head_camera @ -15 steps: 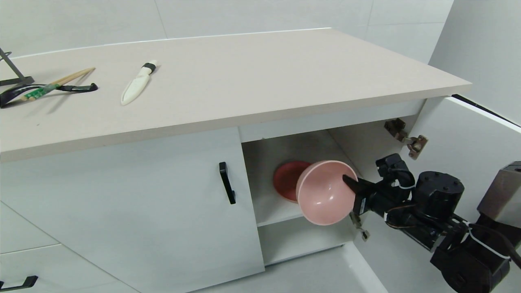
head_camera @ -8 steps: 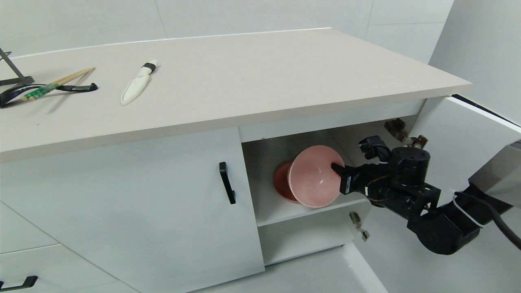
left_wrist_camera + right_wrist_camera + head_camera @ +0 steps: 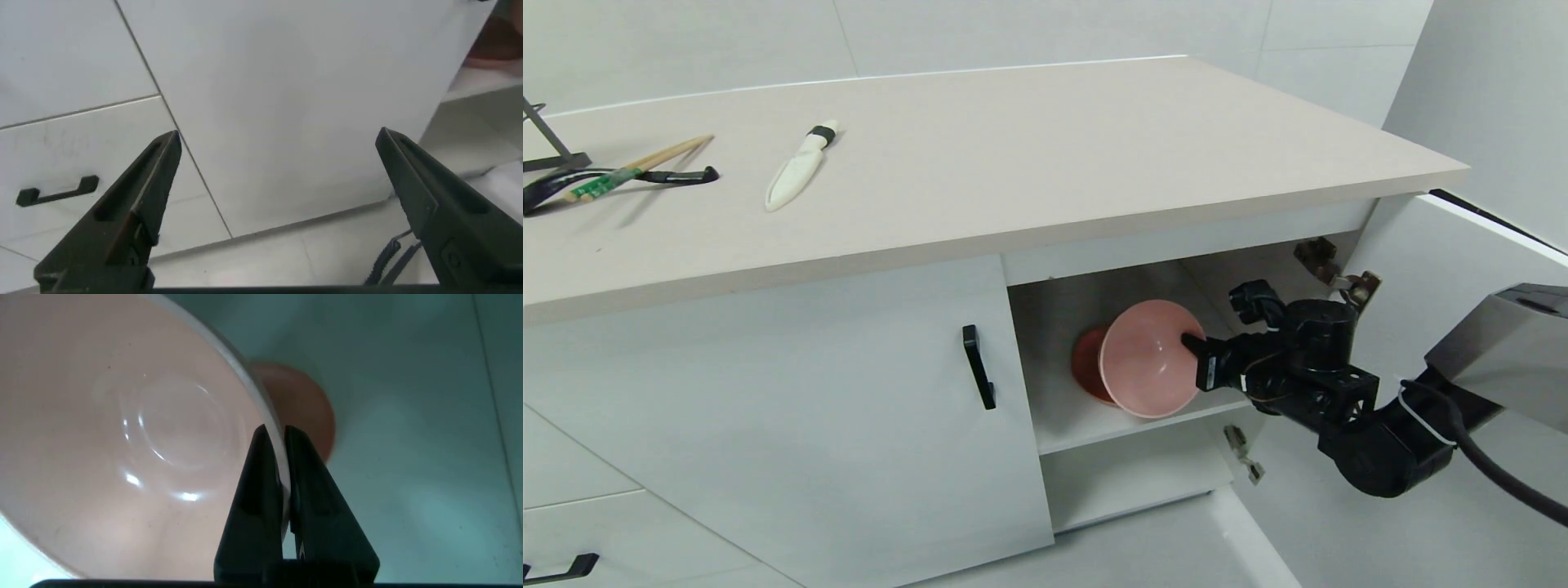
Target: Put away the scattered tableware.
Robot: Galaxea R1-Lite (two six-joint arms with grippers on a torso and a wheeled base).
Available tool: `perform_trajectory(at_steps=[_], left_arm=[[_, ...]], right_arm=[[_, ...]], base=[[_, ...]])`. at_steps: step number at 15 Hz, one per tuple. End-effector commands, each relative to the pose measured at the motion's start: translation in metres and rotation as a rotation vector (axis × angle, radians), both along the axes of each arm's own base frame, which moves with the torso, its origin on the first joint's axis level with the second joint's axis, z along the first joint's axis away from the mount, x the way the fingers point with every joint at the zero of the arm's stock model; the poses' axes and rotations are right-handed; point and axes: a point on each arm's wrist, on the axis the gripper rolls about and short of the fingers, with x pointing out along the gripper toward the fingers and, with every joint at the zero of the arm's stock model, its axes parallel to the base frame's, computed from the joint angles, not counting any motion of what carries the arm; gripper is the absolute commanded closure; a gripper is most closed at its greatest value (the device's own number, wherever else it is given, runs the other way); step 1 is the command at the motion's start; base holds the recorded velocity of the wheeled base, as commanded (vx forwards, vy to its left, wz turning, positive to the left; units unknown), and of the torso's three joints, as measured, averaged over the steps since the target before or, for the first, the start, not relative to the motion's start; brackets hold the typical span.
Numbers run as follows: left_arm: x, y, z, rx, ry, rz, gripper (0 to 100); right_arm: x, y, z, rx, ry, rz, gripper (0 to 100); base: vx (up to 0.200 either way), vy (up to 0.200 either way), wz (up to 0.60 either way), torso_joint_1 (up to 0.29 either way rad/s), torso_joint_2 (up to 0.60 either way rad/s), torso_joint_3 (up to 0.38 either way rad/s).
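Note:
My right gripper is shut on the rim of a pink bowl, tilted on its side with its hollow facing out, held just inside the open cabinet above the upper shelf. Behind it a red dish leans on that shelf. In the right wrist view the fingers pinch the pink bowl's rim, with the red dish beyond. On the countertop lie a cream knife and wooden chopsticks. My left gripper is open, facing the closed cabinet door.
The cabinet's right door stands open beside my right arm, hinges exposed. The left door is closed, with a black handle. A black rack and ladle sit at the counter's far left. A drawer handle is low down.
My right arm carried the pink bowl inward, from in front of the cabinet opening to just inside it over the upper shelf, in front of the red dish.

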Motion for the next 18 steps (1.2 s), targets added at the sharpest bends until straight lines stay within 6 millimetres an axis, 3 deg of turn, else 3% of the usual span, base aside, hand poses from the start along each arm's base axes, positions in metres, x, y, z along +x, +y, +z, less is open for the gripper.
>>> perform_trajectory(at_steps=[1,5,8,10,18], left_arm=[[0.000,-0.001,0.000,0.026,0.000,-0.028,0],[0.000,-0.002,0.000,0.033,-0.002,-0.090,0],[0.000,-0.002,0.002,-0.025,-0.019,-0.093,0],[0.000,-0.003,0.002,0.066,-0.018,-0.155,0],[0.000,-0.003,0.002,0.045,-0.017,-0.154,0]], right_arm=[[0.010,0.002,0.001,0.004,-0.011,-0.004,100],[0.028,0.009,0.001,-0.005,0.010,-0.009,100],[0.029,0.008,-0.001,-0.010,0.020,-0.011,100],[0.030,0.009,-0.001,-0.019,0.037,-0.010,100],[0.034,0.010,-0.009,-0.059,0.058,-0.013,100]], base=[[0.000,0.000,0.00,0.000,0.00,0.000],[0.000,0.000,0.00,0.000,0.00,0.000],[0.000,0.000,0.00,0.000,0.00,0.000],[0.000,0.000,0.00,0.000,0.00,0.000],[0.000,0.000,0.00,0.000,0.00,0.000]])
